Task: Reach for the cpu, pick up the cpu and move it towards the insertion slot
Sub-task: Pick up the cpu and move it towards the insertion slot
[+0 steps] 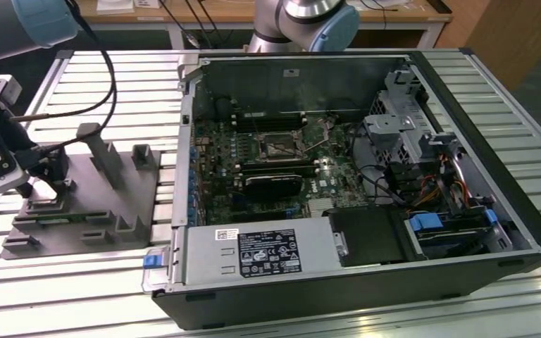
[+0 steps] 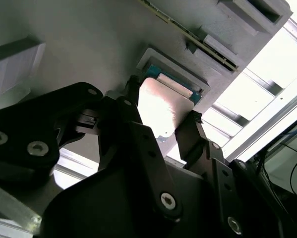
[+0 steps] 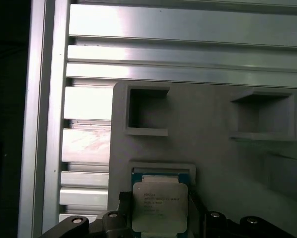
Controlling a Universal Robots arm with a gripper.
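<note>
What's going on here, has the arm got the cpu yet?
The arm's gripper is down on the grey fixture block at the exterior view's left, right at the cpu. In both wrist views the chip lies at the gripper's tip, by its recess in the block. I cannot tell whether it is actually gripped. The insertion slot is over in the open computer case, well apart from the gripper, so the cpu has not been moved towards it.

- cpu: silvery-grey top, teal-green rim.
- claw: black.
- fixture block: plain grey.
- counter: silver, ribbed slats.
- insertion slot: shiny frame, dark centre.
- computer case: black shell.
</note>
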